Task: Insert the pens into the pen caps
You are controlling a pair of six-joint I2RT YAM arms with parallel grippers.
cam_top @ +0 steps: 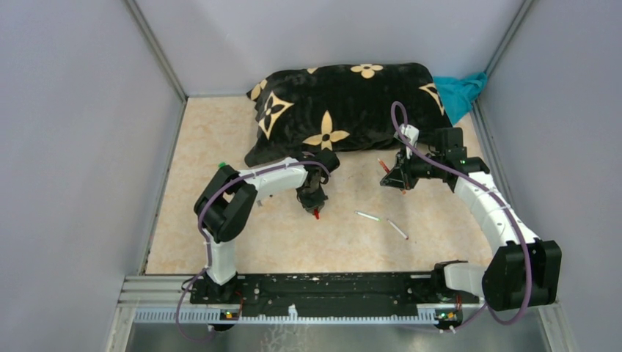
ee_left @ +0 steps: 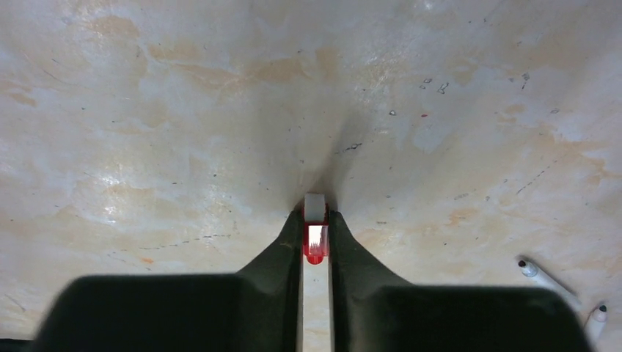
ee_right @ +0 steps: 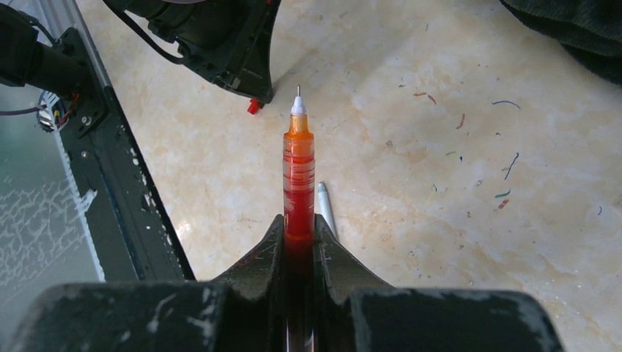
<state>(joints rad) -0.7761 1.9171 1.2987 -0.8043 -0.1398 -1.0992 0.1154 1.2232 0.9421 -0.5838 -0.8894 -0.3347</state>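
Observation:
My left gripper (ee_left: 315, 216) is shut on a small red pen cap (ee_left: 315, 242) with a white end, held close over the table; the top view shows the cap (cam_top: 316, 215) under the gripper (cam_top: 313, 204). My right gripper (ee_right: 298, 224) is shut on a red pen (ee_right: 298, 158), whose bare needle tip points forward toward the left gripper (ee_right: 242, 70) and its red cap (ee_right: 254, 107). In the top view the right gripper (cam_top: 396, 178) hovers near the cushion. Two white pens (cam_top: 367, 215) (cam_top: 397, 229) lie on the table between the arms; one pen (ee_right: 324, 207) shows beside the red pen.
A black cushion (cam_top: 345, 110) with tan flowers fills the back of the table, with a teal cloth (cam_top: 462, 92) at its right. A small green object (cam_top: 221, 164) sits near the left arm's elbow. The black base rail (cam_top: 323, 286) runs along the near edge. Grey walls enclose both sides.

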